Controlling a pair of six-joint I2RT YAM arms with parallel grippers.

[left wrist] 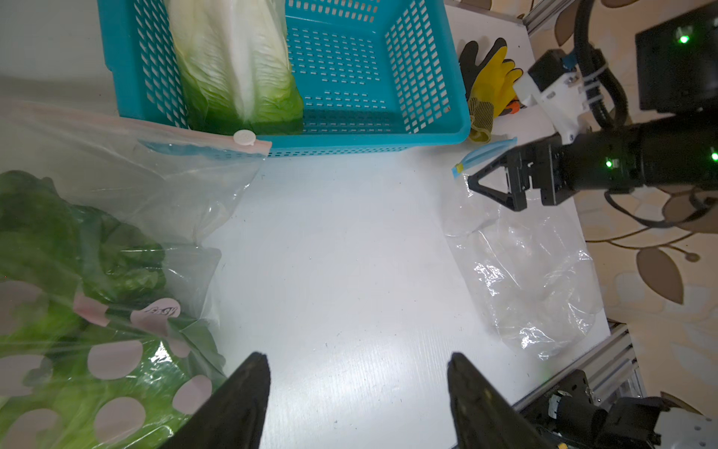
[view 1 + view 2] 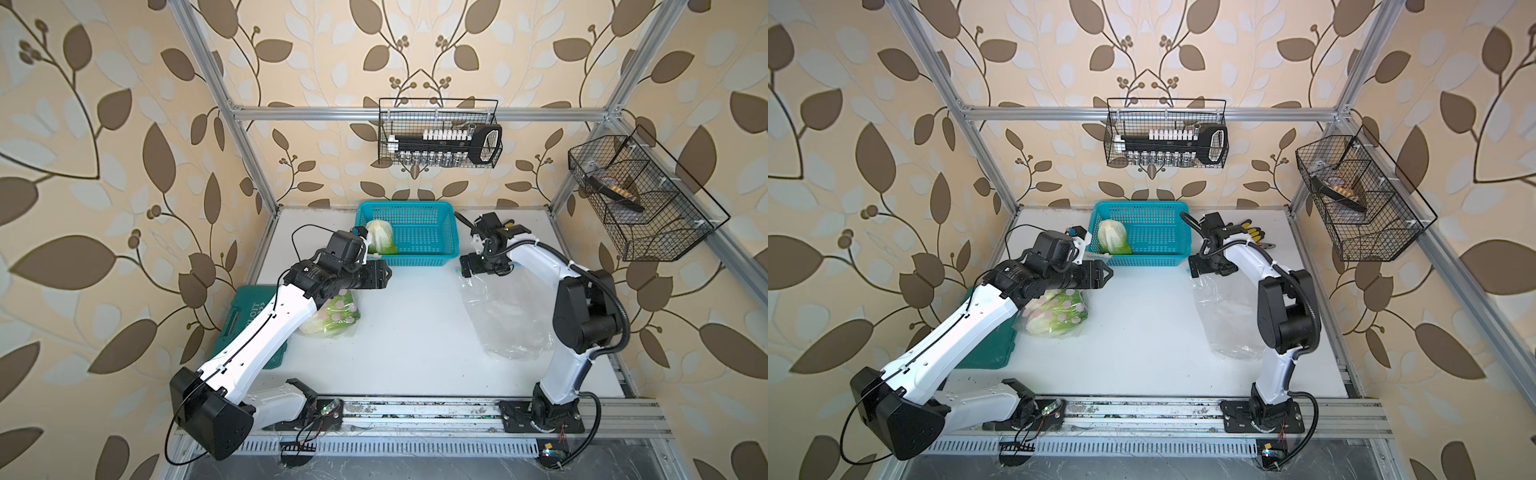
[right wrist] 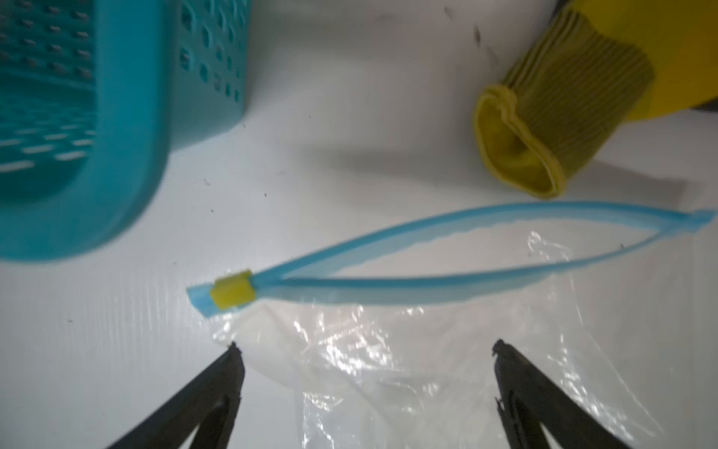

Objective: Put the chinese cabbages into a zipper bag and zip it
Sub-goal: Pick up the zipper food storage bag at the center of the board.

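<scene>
One pale, green-tipped chinese cabbage (image 2: pixel 380 237) lies in the perforated teal plastic basket (image 2: pixel 415 260) at twelve o'clock on the white desk (image 2: pixel 415 332); others fill the pink-dotted clear bag (image 2: pixel 336 316) at nine. At three, the right gripper (image 3: pixel 366 345), spread wide and empty, hovers over the mouth of the empty clear zipper bag (image 3: pixel 388 369). It should probably pinch just one blue zip lip (image 3: pixel 427 280), clear of the yellow slider (image 3: pixel 232 290), and lift gently. The left gripper (image 1: pixel 356 355), also spread and empty, can fetch the cabbage.

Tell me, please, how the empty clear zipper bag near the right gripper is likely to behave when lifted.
The empty zipper bag looks thin and crinkled, so it will probably sag and fold. Its glossy film may slip in a pinch. The blue zip strip, bowed open, seems stiffer and the better hold.
</scene>
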